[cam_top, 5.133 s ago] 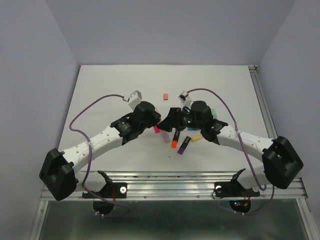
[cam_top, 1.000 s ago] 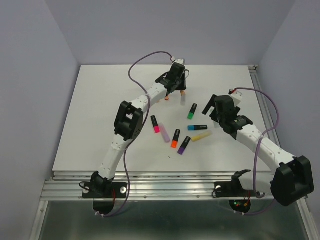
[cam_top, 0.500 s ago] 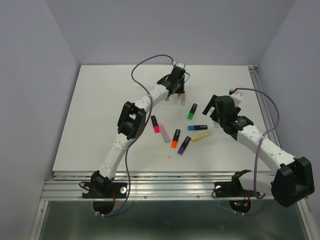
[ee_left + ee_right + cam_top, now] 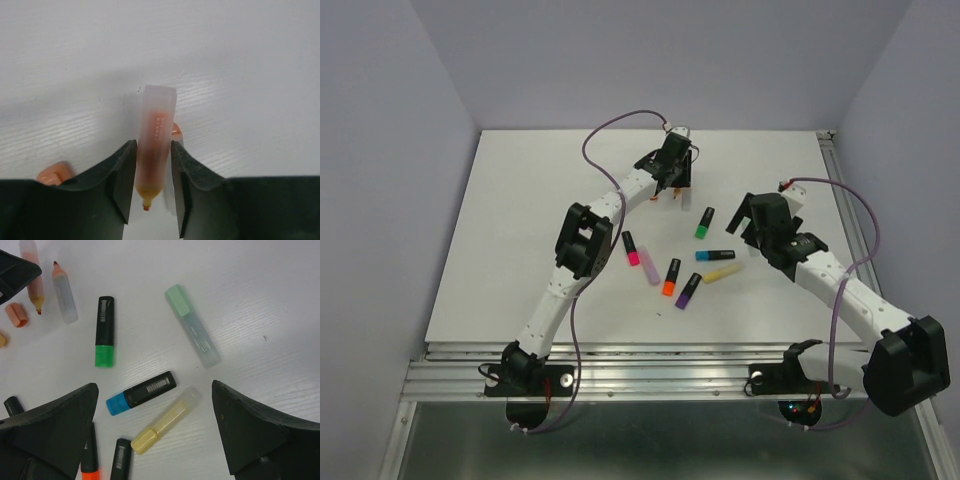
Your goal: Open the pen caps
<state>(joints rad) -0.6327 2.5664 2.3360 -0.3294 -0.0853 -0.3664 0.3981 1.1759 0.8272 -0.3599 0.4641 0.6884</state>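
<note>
My left gripper [image 4: 672, 188] is at the far middle of the table, shut on an uncapped peach pen [image 4: 155, 140]. Its barrel end points at the table and its orange tip points back between the fingers [image 4: 120, 180]. A peach cap [image 4: 52, 173] lies on the table to its left. A second uncapped pale pen [image 4: 64, 292] lies just beside the held pen [image 4: 32, 275], with an orange cap [image 4: 17, 315] nearby. My right gripper [image 4: 155, 390] is open wide and empty above the capped pens: green-capped [image 4: 104, 332], mint [image 4: 192, 325], blue-capped [image 4: 141, 392] and yellow [image 4: 165, 420].
More capped pens lie mid-table: pink [image 4: 631, 248], lilac [image 4: 651, 272], orange [image 4: 670, 277], purple [image 4: 688, 291]. The right gripper [image 4: 747, 220] hovers right of the green-capped pen [image 4: 704, 222]. The left arm stretches across the table's middle. Walls enclose three sides.
Five seconds ago both grippers met at mid-table. Over the last second the left gripper lowered slightly with the peach pen at the far middle. The right arm stayed still.
</note>
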